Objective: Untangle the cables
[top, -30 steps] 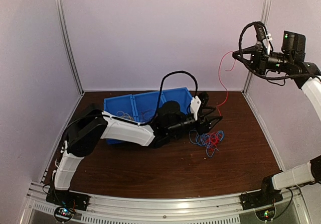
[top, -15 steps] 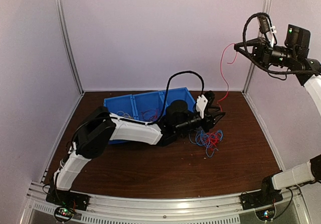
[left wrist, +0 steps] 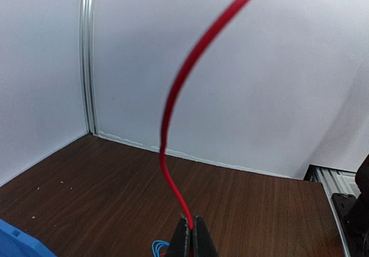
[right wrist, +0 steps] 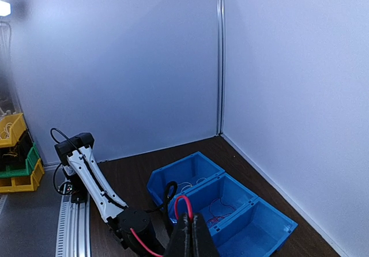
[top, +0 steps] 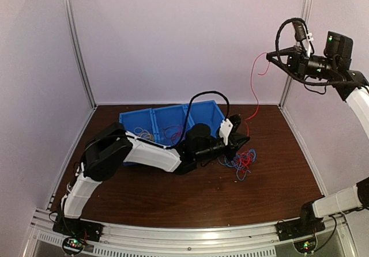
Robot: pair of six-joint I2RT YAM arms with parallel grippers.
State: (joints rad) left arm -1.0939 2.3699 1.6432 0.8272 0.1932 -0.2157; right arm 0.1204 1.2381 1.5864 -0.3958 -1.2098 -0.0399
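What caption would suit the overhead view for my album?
One thin red wire stretched between the low left hand and raised right hand, near a tangle of blue and red wires.

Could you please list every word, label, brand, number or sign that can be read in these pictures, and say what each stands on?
None: no text can be read in any view.
The blue bin, the left arm's white shell and the walls are plain.
The red cable bears no print.
The left arm's base shows only small lit dots, too small to read as a sign.
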